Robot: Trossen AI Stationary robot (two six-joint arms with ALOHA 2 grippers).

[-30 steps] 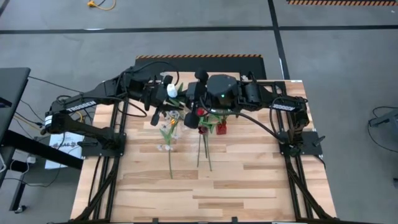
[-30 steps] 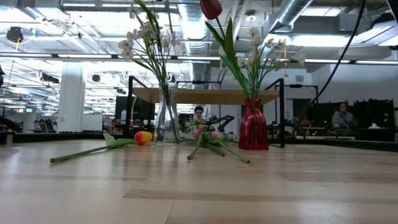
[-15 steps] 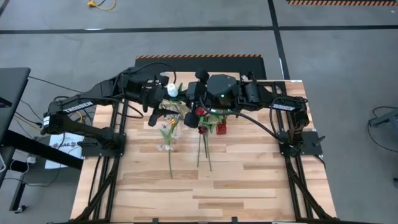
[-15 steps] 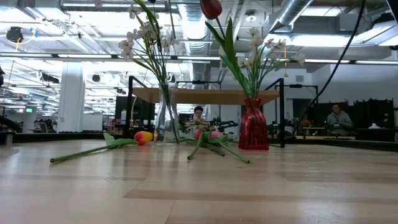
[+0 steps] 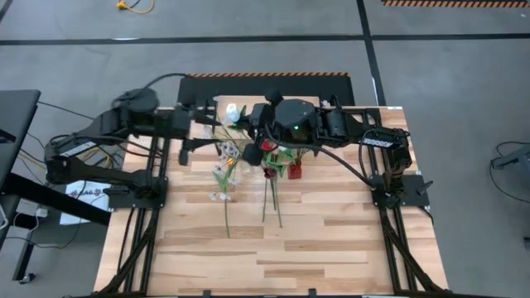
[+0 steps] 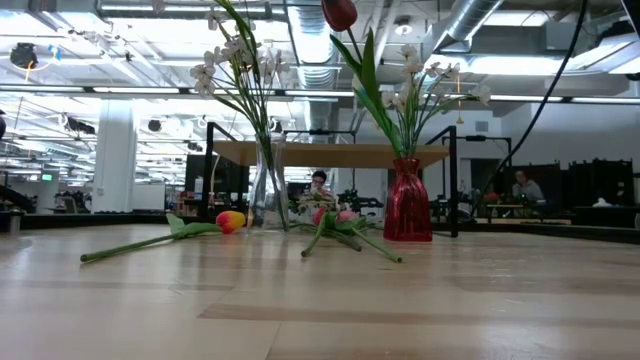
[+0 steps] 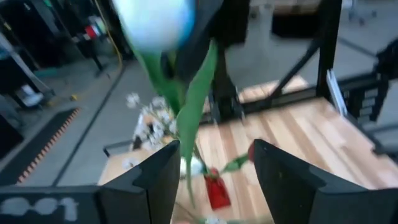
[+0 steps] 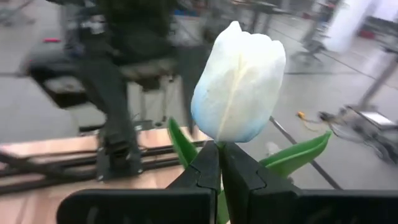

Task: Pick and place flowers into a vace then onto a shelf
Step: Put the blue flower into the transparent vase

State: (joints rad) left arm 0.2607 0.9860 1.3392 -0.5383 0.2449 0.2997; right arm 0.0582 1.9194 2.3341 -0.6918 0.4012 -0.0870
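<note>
Left gripper (image 7: 211, 180) pulled back from the vases, jaws now apart, right gripper (image 8: 221, 163) high near the shelf (image 6: 330, 153), jaws still clamped on white tulip (image 8: 238, 83).

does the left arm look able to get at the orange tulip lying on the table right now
Probably yes: the left gripper is open and empty, and the orange tulip lies beside the clear vase, with white blossoms over it. The right gripper holds the white tulip.
</note>
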